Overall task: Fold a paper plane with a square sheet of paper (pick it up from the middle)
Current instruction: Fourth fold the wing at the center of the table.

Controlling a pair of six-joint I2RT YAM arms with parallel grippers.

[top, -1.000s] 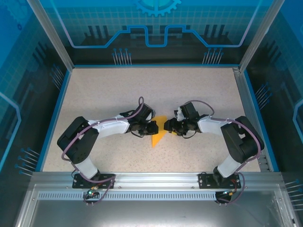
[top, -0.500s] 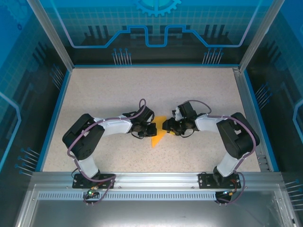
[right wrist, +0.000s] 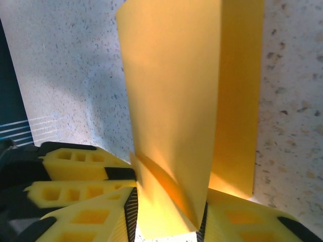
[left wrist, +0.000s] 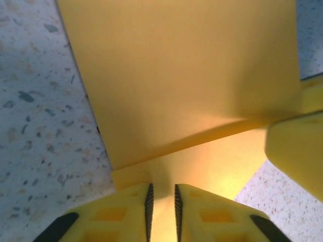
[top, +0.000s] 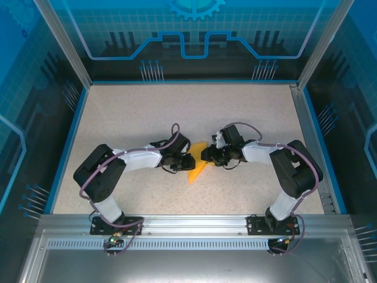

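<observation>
On the left of the top view, the left gripper (top: 189, 160) is seen low over the speckled table (top: 147, 112), which is bounded by a blue rim (top: 69, 141). In its wrist view its jaws are set narrow, with a slim gap into which a lower layer of paper runs; whether that layer is pinched cannot be told. The square sheet of paper (top: 196, 171), orange-yellow and already creased into a smaller pointed shape, is found at the middle of the table between the two grippers, its tip pointing toward the near edge. On the right, the right gripper (top: 205, 155) is closing on a folded, upstanding part of the paper, which is between both pads in its wrist view.
</observation>
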